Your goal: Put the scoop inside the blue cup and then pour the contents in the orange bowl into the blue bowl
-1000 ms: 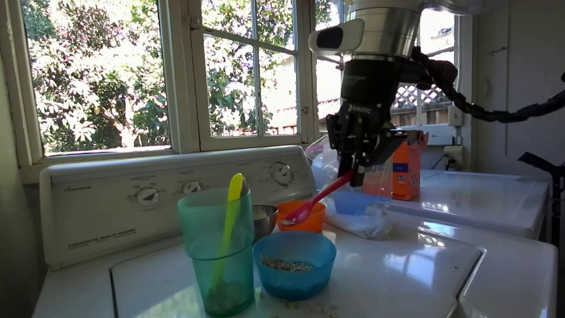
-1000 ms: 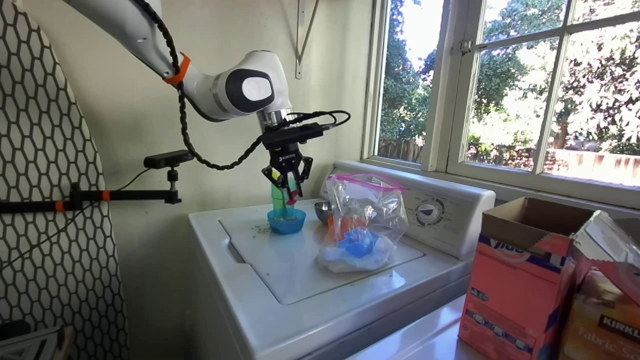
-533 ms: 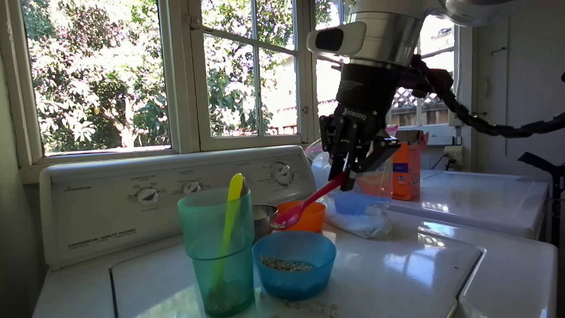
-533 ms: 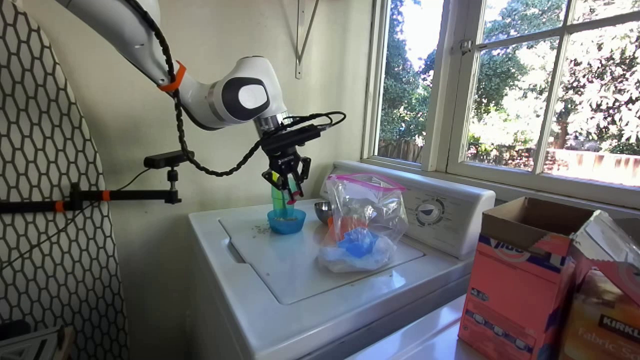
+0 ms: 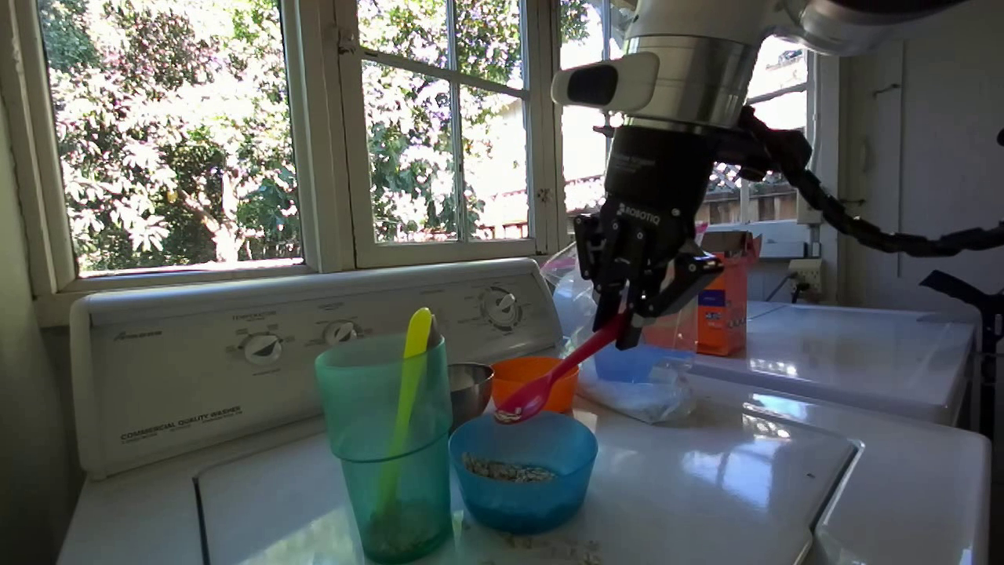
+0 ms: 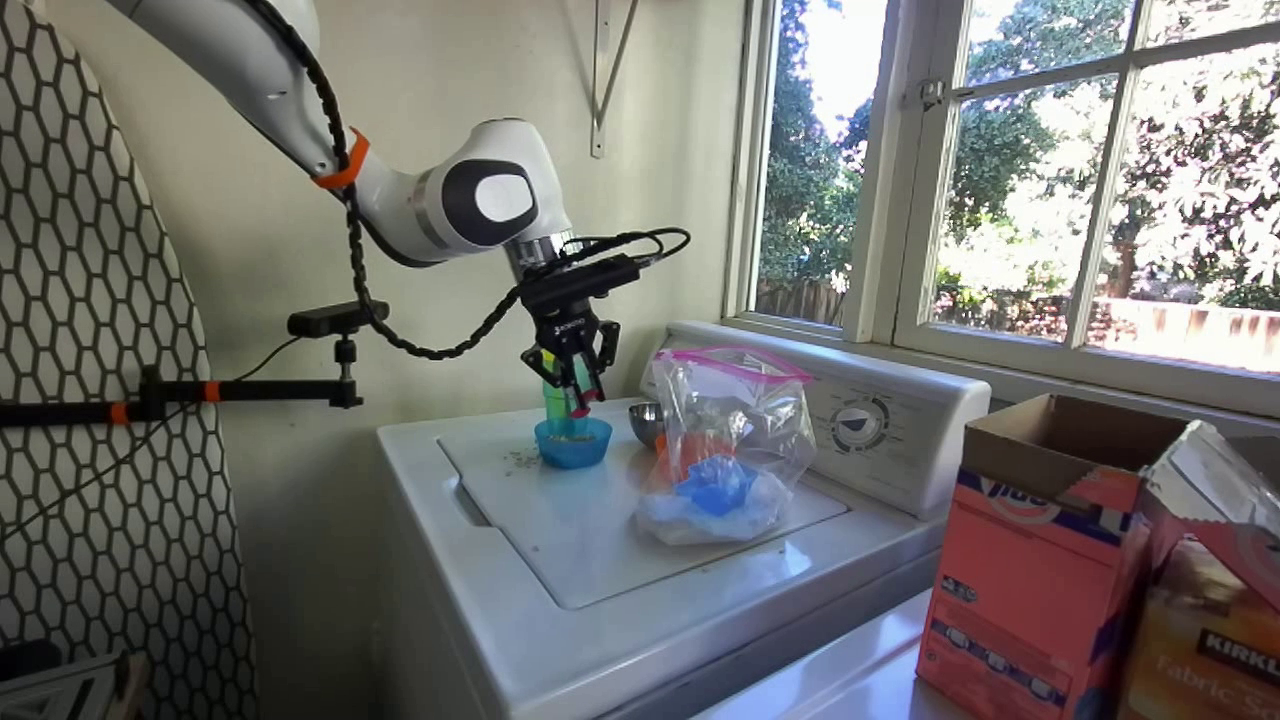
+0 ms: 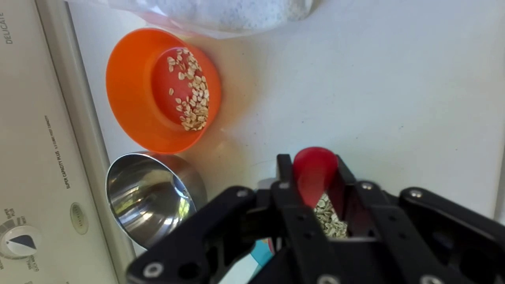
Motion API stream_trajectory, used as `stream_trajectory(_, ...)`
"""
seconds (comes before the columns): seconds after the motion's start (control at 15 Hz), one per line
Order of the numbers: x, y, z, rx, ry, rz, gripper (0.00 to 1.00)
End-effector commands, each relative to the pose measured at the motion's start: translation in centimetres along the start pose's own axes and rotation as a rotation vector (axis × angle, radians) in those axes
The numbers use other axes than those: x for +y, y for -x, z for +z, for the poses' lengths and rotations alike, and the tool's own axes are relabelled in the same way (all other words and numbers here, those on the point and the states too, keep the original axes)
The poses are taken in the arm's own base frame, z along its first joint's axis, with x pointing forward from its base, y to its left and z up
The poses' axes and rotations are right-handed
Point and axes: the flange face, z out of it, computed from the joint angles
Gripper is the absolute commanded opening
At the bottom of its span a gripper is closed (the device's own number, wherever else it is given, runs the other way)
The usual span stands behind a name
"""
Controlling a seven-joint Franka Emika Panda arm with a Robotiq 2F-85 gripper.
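One white washer [image 5: 674, 486] beside bright windows [image 5: 454, 141]

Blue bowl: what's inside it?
Oats show in the blue bowl in an exterior view; its near wall hides the lower part. In the wrist view the hand and scoop cover most of it. Bottom under the oats can't be seen.

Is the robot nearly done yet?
Not yet. Looks done: the pink scoop is picked up, and the blue bowl has some oats. In hand: the gripper holds that scoop outside the blue cup. Left: put it inside, then pour the oats in the orange bowl into the blue one.
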Motion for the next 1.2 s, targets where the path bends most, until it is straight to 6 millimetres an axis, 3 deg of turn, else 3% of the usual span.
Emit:
stream_trajectory(0.0,-0.6,-0.5,-0.8,-0.024,-0.010,-0.062,0.06)
stream_trajectory(0.4,-1.3,-1.5,-2.3,-0.205,0.016,-0.297,0.06)
stream_trajectory(0.87,-3.7,-6.9,-1.8,-0.217,0.209,-0.557,0.06)
stream_trajectory(1.13,-4.6,-8.1,-1.3,-0.305,0.344,-0.671,0.06)
